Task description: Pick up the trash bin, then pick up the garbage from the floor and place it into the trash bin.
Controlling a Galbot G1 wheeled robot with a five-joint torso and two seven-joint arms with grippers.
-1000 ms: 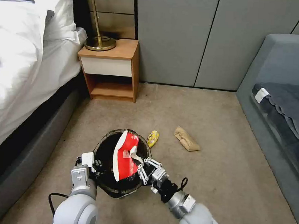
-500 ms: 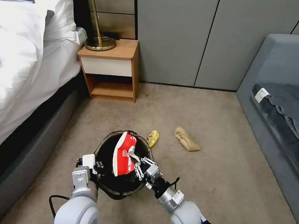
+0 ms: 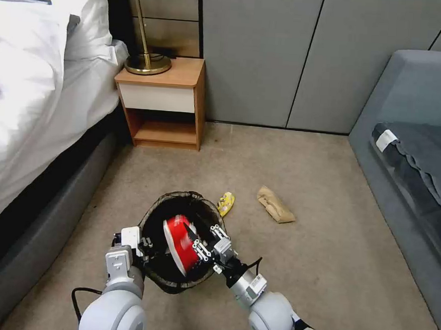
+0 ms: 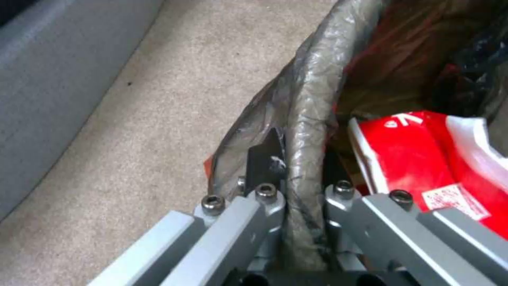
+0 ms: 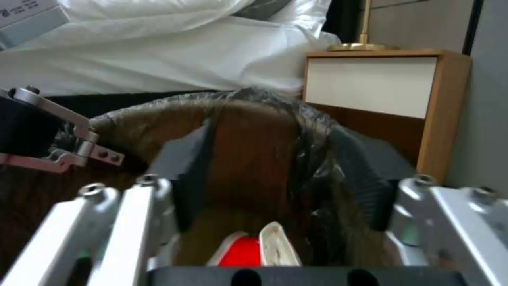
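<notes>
The trash bin [image 3: 152, 219], lined with a dark bag, stands on the carpet just in front of me. My left gripper [image 3: 143, 244] is shut on its near-left rim; the left wrist view shows the fingers [image 4: 264, 198] clamped over the bagged rim [image 4: 309, 99]. A red-and-white crushed cup [image 3: 178, 242] lies inside the bin, also seen as the cup [image 4: 418, 159] and the cup [image 5: 241, 252]. My right gripper [image 3: 206, 244] hovers over the bin's right side, open with nothing in it [image 5: 272, 159]. A yellow wrapper [image 3: 225, 203] and a brown paper bag [image 3: 275, 204] lie on the floor beyond.
A bed [image 3: 31, 88] runs along the left, with a wooden nightstand [image 3: 162, 101] and a lamp [image 3: 145, 56] at the back. A grey sofa [image 3: 411, 147] stands on the right. Open carpet [image 3: 299, 269] lies between them.
The right gripper has moved down and left over the bin and opened. The red cup, held upright above the rim before, now lies inside the bin. The left gripper kept its hold.
</notes>
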